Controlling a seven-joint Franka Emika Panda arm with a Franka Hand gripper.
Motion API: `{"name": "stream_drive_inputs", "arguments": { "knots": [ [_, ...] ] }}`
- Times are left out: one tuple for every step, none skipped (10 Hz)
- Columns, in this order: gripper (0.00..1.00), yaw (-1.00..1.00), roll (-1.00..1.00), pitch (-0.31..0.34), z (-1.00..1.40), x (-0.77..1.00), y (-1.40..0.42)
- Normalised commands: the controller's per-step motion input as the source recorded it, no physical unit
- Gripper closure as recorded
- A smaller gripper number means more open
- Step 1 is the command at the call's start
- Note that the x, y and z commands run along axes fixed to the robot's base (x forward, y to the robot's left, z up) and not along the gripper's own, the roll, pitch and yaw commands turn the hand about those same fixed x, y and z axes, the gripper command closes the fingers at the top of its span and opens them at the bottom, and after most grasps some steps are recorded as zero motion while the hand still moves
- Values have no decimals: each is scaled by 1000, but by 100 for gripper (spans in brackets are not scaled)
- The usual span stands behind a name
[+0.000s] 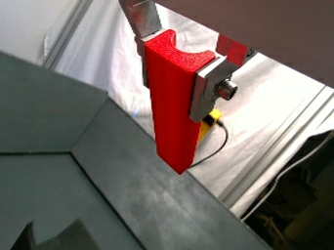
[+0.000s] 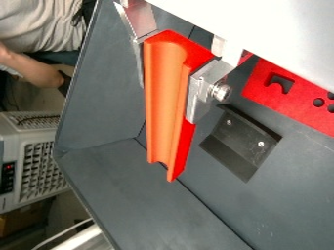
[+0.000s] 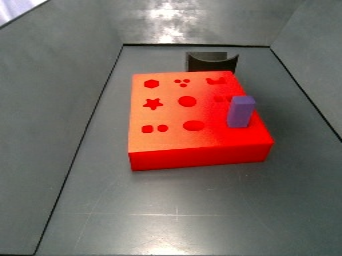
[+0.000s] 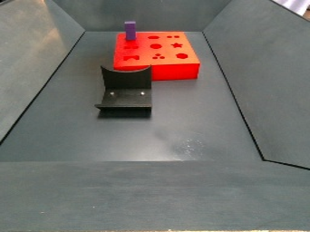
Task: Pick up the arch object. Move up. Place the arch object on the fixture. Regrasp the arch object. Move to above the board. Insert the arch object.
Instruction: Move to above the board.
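Wrist views: gripper (image 1: pixel 183 61) jaws clamp 1 arch object (image 1: pixel 175 103); 1 board (image 3: pixel 195 120), 1 fixture (image 4: pixel 125 91).

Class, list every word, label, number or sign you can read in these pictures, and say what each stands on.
None are readable.
The gripper, shut on the arch object, bears no lettering.
The board, fixture and purple block show none.

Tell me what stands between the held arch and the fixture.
Nothing visible does. The gripper holds the arch high above the floor, out of both side views. The fixture is bare. The purple block stands on the board, beyond the fixture.
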Motion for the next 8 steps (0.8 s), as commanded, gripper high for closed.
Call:
{"name": "stream_drive_inputs", "arguments": {
  "knots": [
    [100,-66,-1000,102,-23,-792,-1000],
    [100,-66,-1000,82,-10,-809,-1000],
    [100,-60,-1000,69,-6,-852,-1000],
    [100,-51,-1000,61,-30,-897,-1000],
    [100,-49,-1000,60,-35,-908,-1000],
    [100,-42,-1000,60,-12,-862,-905],
    [100,-37,-1000,59,-24,-591,-588],
    [100,-31,-1000,63,-1,-303,-268]
  ]
}}
